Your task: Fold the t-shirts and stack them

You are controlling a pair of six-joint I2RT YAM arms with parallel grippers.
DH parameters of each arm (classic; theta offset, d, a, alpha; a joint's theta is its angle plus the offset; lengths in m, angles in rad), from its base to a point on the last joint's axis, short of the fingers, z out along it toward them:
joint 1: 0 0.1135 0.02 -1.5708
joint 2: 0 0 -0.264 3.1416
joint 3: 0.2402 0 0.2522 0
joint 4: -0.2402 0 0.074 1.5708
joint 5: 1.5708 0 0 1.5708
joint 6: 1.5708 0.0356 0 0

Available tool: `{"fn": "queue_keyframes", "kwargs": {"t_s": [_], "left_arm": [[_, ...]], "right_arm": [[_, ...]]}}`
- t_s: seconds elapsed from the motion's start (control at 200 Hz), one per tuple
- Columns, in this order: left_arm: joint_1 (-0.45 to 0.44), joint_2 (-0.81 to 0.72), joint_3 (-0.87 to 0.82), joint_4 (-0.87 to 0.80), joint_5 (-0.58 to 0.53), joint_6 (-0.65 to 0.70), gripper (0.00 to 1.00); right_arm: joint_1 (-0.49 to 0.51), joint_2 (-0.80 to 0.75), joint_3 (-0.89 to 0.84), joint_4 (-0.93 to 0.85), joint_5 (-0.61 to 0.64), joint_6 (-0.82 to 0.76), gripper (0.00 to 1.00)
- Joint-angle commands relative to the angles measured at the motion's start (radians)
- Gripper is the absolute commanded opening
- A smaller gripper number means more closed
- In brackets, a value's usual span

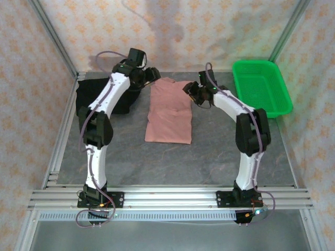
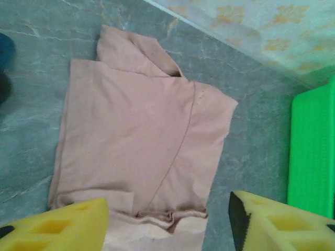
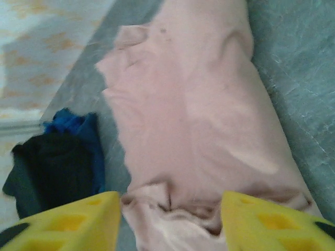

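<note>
The salmon-pink t-shirt (image 1: 168, 112) lies flat in the middle of the table, folded into a long rectangle; no chest print shows. My left gripper (image 1: 152, 74) hovers open at its far left corner, where the left wrist view has the pink cloth (image 2: 141, 136) and its bunched edge between the spread yellow fingers (image 2: 57, 227). My right gripper (image 1: 191, 91) stands open over the shirt's far right edge, and its fingers (image 3: 261, 219) straddle a wrinkled bit of the shirt (image 3: 193, 120). The black t-shirt (image 1: 102, 99) lies crumpled at the back left, partly hidden by my left arm.
A green mesh basket (image 1: 260, 86) stands at the back right, also seen as the basket (image 2: 311, 151) beside the pink shirt. Patterned walls close in the back and sides. Bare grey tabletop (image 1: 172, 162) runs between the shirt and the arm bases.
</note>
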Motion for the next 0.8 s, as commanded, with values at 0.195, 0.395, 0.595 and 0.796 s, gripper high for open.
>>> {"fn": "queue_keyframes", "kwargs": {"t_s": [0.195, 0.395, 0.595, 0.796], "left_arm": [[0.018, -0.478, -0.596, 0.054, 0.206, 0.072, 0.82], [0.016, -0.553, -0.998, 0.187, 0.340, 0.019, 0.77], [-0.001, -0.543, -1.167, 0.313, 0.351, -0.041, 0.69], [-0.006, -0.515, -1.228, 0.389, 0.334, -0.083, 0.64]], "right_arm": [[0.005, -0.456, -0.441, -0.032, -0.171, -0.021, 0.82], [0.037, -0.579, -0.781, 0.200, -0.214, 0.143, 0.80], [0.078, -0.504, -0.878, 0.331, -0.225, 0.194, 0.73], [0.115, -0.409, -0.880, 0.399, -0.217, 0.223, 0.68]]}}
